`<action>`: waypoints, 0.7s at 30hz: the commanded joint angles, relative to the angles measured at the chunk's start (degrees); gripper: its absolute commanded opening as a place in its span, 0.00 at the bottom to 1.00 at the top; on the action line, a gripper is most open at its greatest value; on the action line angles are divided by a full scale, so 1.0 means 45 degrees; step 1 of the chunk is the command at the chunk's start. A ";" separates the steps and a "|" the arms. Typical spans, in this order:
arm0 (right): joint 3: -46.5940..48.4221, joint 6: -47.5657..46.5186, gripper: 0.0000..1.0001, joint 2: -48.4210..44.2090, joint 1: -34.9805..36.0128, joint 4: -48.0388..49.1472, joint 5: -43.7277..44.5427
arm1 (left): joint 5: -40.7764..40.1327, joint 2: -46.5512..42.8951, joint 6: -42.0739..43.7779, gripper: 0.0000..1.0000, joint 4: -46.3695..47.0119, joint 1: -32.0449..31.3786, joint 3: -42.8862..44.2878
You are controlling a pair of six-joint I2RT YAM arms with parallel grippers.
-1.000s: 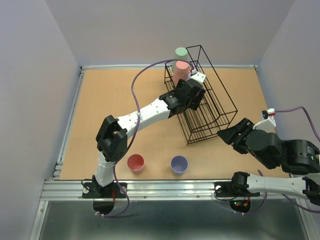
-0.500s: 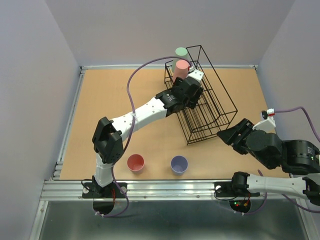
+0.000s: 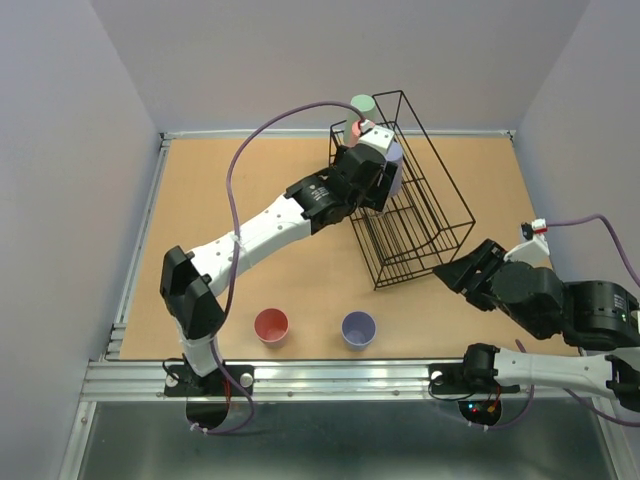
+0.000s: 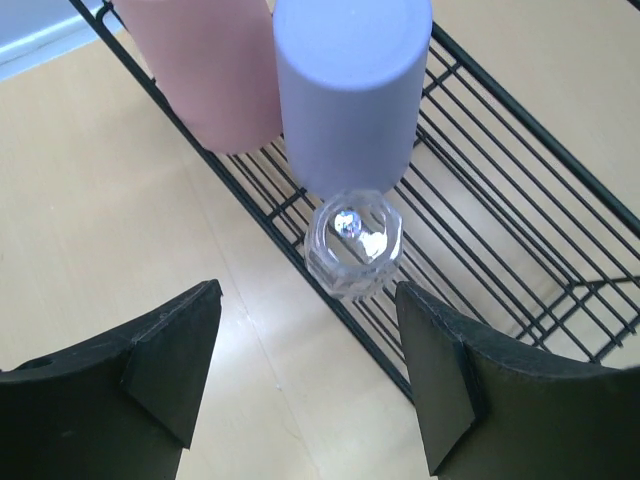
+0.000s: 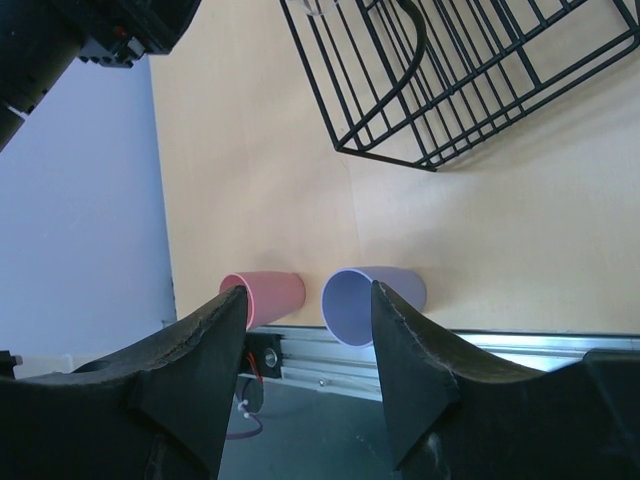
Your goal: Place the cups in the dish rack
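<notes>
Left arm (image 3: 270, 225) is reached out over the dish rack (image 3: 430, 215) at the far side of the counter (image 3: 230, 200). Its jaws stand wide apart and hold nothing. In the left wrist view they hang above the rack's outer edge, where a clear cup (image 4: 353, 240) sits on the wires right against an upturned lavender cup (image 4: 350, 90), with an upturned salmon cup (image 4: 210, 70) beside that. A pale green cup (image 3: 362, 103) stands upturned at the rack's far corner. Two cups are not yet loaded: a second salmon cup (image 3: 271, 325) and a second lavender cup (image 3: 358, 328), both mouth-up near the counter's near edge, close together but not touching. Right arm (image 3: 545, 300) sits to the right of the rack, jaws partly open and empty, pointed toward that pair. Risks noted: the clear cup lies at the very edge of the rack, and whether it is properly seated on the wires cannot be told. A brush from the left jaws on withdrawal could tip it onto the counter or jar the lavender cup next to it. The two loose cups sit close together, so a jaw going down for one may catch and topple the other.
</notes>
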 commanded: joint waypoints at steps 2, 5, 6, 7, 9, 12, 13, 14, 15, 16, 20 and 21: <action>-0.0165 -0.0026 0.57 -0.0225 0.0038 -0.0041 -0.0020 | 0.0556 -0.2187 -0.0663 0.80 -0.0732 0.0018 -0.0628; -0.0341 -0.0143 0.57 -0.0128 0.0038 -0.0002 -0.0312 | 0.1334 -0.3439 -0.0975 0.79 -0.1182 0.0018 -0.1622; -0.0399 -0.0279 0.57 -0.0088 0.0038 0.0095 -0.0411 | 0.1648 -0.3790 -0.0976 0.78 -0.1241 0.0018 -0.1935; -0.0477 -0.0648 0.58 -0.0030 0.0038 0.0444 -0.0528 | 0.1980 -0.4142 -0.1014 0.77 -0.1357 0.0018 -0.2305; -0.0751 -0.1253 0.57 0.0281 0.0038 0.1068 -0.0977 | 0.3089 -0.5138 -0.1210 0.75 -0.1552 0.0018 -0.3747; -0.1044 -0.1744 0.58 0.0711 0.0038 0.1618 -0.1465 | 0.4089 -0.6408 -0.1677 0.74 -0.1573 -0.0002 -0.5078; -0.1141 -0.1958 0.58 0.0964 0.0038 0.1948 -0.1563 | 0.4770 -0.6952 -0.1775 0.74 -0.1515 -0.0002 -0.6011; -0.1239 -0.2037 0.58 0.1044 0.0038 0.2125 -0.1641 | 0.5356 -0.7171 -0.1873 0.74 -0.1457 -0.0021 -0.6484; -0.1511 -0.2096 0.58 0.1103 0.0038 0.2320 -0.1855 | 0.6290 -0.7366 -0.2106 0.71 -0.1379 -0.0021 -0.6914; -0.1649 -0.2271 0.59 0.1142 0.0038 0.2786 -0.1992 | 0.6648 -0.7503 -0.2263 0.68 -0.1320 -0.0156 -0.7305; -0.2216 -0.2448 0.59 0.1473 0.0038 0.3416 -0.2695 | 0.7472 -0.7506 -0.2947 0.66 -0.1143 -0.1209 -0.8849; -0.2294 -0.2448 0.59 0.1513 0.0038 0.3455 -0.2793 | 0.7452 -0.7389 -0.3045 0.67 -0.1144 -0.1464 -0.8968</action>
